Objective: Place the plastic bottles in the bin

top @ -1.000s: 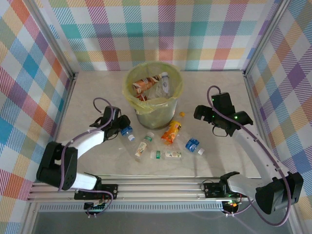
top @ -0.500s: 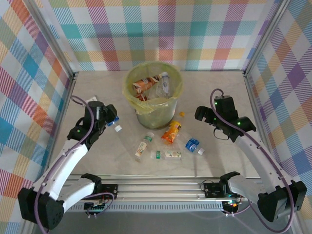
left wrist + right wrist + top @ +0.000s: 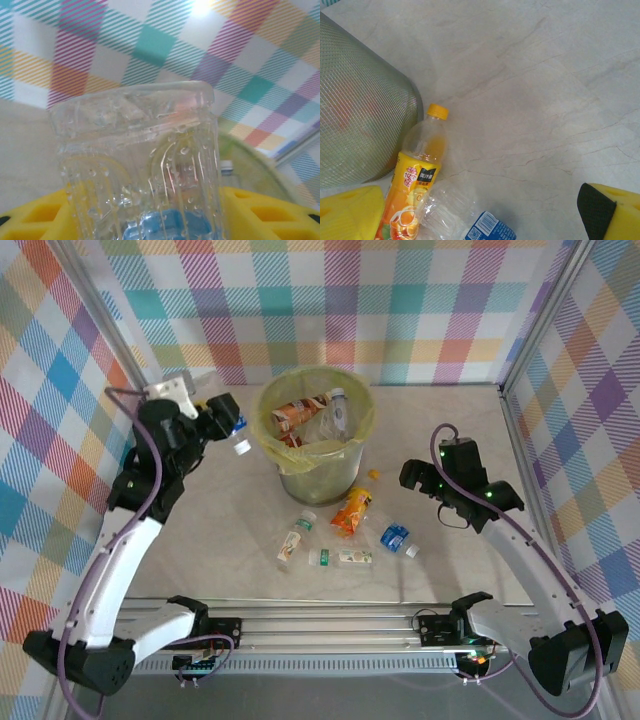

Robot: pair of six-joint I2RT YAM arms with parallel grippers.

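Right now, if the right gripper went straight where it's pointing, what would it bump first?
Probably the bare table, just past the crushed clear bottle with a blue label. The open right gripper points down at the tabletop; depth is hard to judge, so it might clip that bottle.

Pale marbled tabletop (image 3: 220,540), pastel plaid walls (image 3: 420,300) on three sides, metal rail (image 3: 330,625) along near edge
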